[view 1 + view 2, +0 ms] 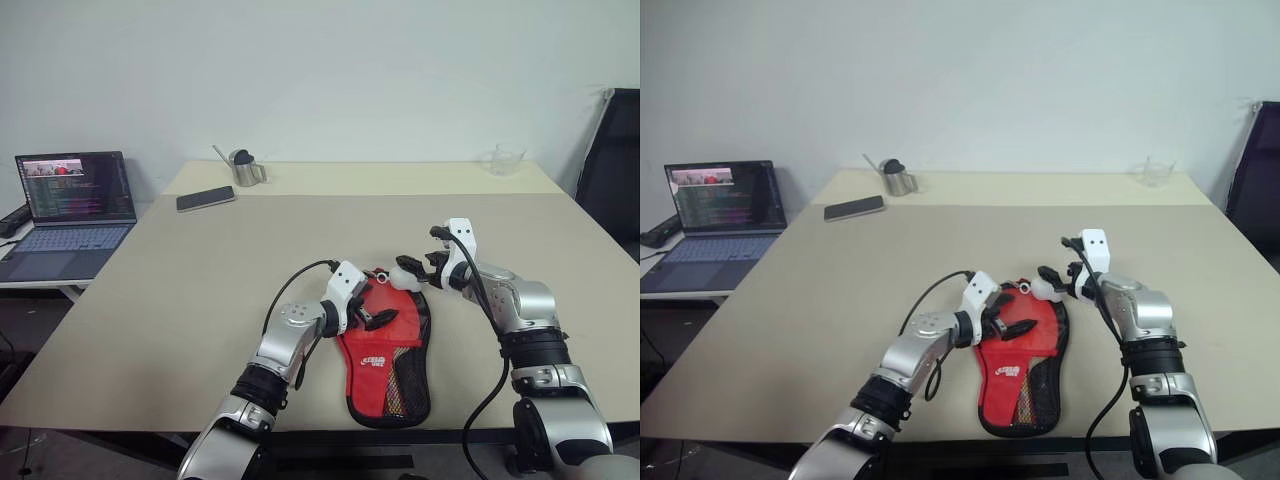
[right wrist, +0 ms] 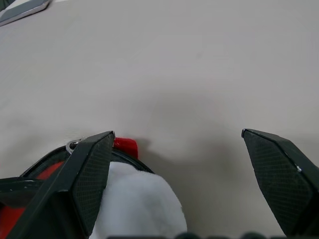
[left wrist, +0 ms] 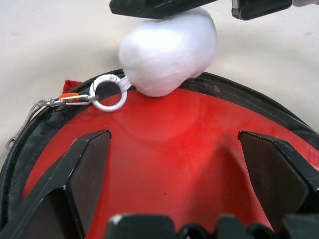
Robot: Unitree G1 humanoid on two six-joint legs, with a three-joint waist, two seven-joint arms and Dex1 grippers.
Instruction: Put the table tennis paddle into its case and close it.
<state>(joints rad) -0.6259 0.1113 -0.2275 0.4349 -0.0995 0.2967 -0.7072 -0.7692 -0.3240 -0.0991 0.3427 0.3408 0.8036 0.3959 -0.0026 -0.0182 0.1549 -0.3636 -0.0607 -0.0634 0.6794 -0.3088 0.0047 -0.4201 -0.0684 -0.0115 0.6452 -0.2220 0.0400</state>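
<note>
The case point(image 1: 385, 365) lies flat on the table near its front edge, red side up, with a white logo and a mesh panel. Its white pom-pom pull point(image 1: 407, 272) sits at the far end, fixed to a metal ring point(image 3: 108, 92). My left gripper point(image 1: 378, 318) hovers open over the round red part of the case point(image 3: 174, 129), fingers spread. My right gripper point(image 1: 425, 272) is open right at the pom-pom point(image 2: 134, 199), which sits low beside one finger point(image 2: 92, 169). The table tennis paddle is hidden.
A laptop point(image 1: 75, 205) stands on a side desk at the left. At the table's far side are a phone point(image 1: 205, 198), a small metal jug point(image 1: 244, 168) and a clear cup point(image 1: 505, 160). A black chair point(image 1: 615, 170) stands at the right edge.
</note>
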